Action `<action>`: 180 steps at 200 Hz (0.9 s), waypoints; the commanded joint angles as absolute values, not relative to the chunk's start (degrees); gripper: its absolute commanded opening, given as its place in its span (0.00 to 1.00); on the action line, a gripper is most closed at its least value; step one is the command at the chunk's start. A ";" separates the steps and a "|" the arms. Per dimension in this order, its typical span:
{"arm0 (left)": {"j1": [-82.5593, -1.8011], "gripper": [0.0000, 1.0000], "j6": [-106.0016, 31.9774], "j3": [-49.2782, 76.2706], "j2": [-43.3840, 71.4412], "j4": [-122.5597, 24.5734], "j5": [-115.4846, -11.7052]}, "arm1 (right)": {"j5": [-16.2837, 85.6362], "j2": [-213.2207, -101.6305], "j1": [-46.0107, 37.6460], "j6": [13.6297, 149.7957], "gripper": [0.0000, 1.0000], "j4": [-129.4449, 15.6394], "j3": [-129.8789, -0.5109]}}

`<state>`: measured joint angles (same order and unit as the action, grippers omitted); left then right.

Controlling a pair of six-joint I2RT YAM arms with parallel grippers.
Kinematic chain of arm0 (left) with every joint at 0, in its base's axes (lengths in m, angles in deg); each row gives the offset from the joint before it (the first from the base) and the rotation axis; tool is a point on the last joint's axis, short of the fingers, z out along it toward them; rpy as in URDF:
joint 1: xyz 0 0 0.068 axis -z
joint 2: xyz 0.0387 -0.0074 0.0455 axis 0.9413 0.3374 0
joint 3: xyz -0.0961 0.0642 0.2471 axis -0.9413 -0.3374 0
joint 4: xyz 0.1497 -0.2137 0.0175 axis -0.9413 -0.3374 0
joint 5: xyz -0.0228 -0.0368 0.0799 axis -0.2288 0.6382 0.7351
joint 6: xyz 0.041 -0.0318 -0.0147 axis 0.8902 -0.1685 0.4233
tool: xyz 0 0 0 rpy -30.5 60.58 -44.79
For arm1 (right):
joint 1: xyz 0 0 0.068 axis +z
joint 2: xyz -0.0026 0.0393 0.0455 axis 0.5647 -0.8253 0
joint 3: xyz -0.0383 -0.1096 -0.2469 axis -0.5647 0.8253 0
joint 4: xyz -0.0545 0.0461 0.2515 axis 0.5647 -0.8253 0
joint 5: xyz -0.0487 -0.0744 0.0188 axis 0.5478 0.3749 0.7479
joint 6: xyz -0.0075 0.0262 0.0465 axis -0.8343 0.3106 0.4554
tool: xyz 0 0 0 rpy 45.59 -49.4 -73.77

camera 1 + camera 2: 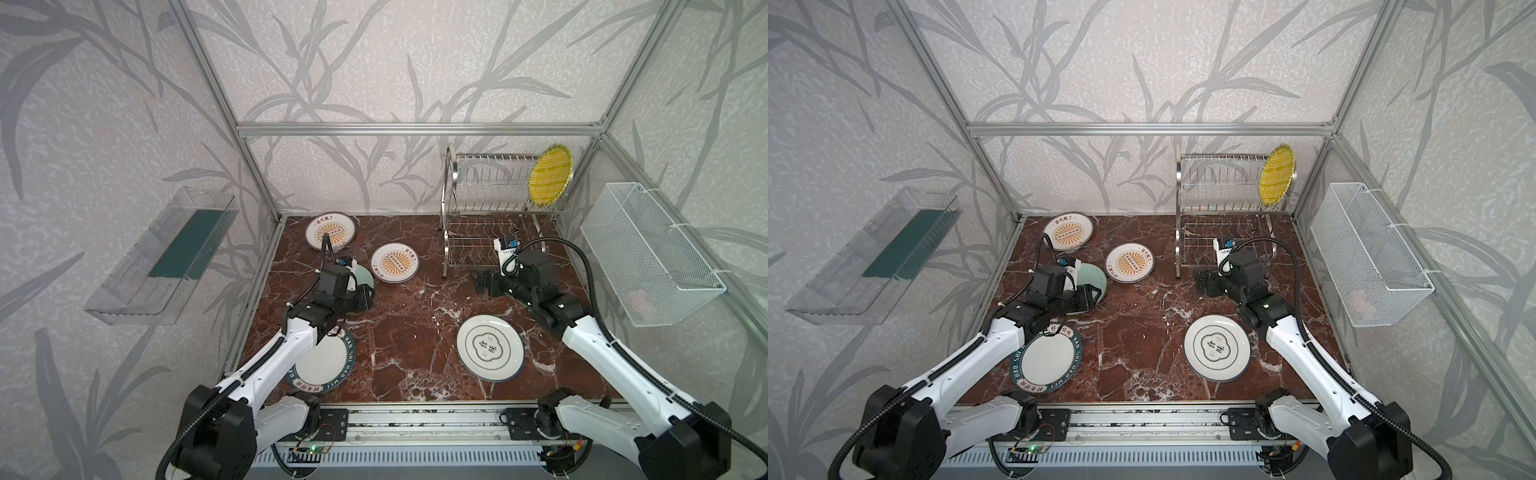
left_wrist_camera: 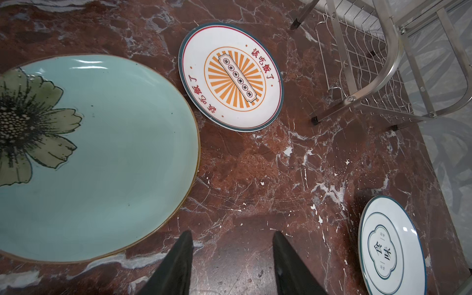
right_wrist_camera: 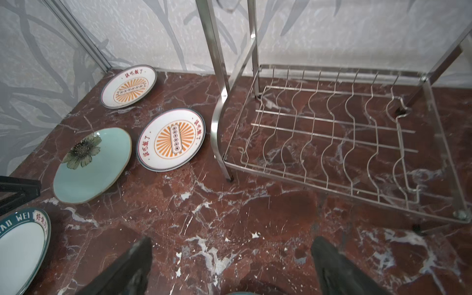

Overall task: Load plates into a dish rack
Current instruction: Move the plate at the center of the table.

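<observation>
Since nothing is held between them, the black fingers [image 2: 178,263] of the left gripper [image 2: 233,258] are seen parted over the red-brown marble table [image 2: 255,178]. Just beside them the round pale green plate with a painted flower [image 2: 107,158] is laid flat. The fingers of the right gripper [image 3: 231,265] are spread wide too, and nothing is gripped by them; they are pointed at the table in front of the shiny steel wire dish rack [image 3: 329,138]. One round white plate with an orange sunburst [image 1: 395,262] is laid flat next to the rack, and a second sunburst plate [image 1: 331,231] is laid by the back left corner. The round plate with a teal lettered rim [image 1: 328,365] is partly covered by the left arm, and the round white plate with a dark cloud outline [image 1: 489,347] is laid near the right arm. The round yellow woven-look plate [image 1: 550,174] is stood on edge at the right end of the rack's top tier.
</observation>
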<state>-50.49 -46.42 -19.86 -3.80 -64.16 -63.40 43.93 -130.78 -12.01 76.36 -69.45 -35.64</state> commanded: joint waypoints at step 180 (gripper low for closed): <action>-20.82 0.47 -66.33 -14.29 26.83 -36.49 -73.80 | 33.66 -130.79 -21.47 90.70 0.90 -56.26 -19.13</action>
<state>-22.71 -62.56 -16.39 24.29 -42.69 -71.53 35.08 -132.39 -21.13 89.34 -58.35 -20.25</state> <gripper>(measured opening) 0.479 0.906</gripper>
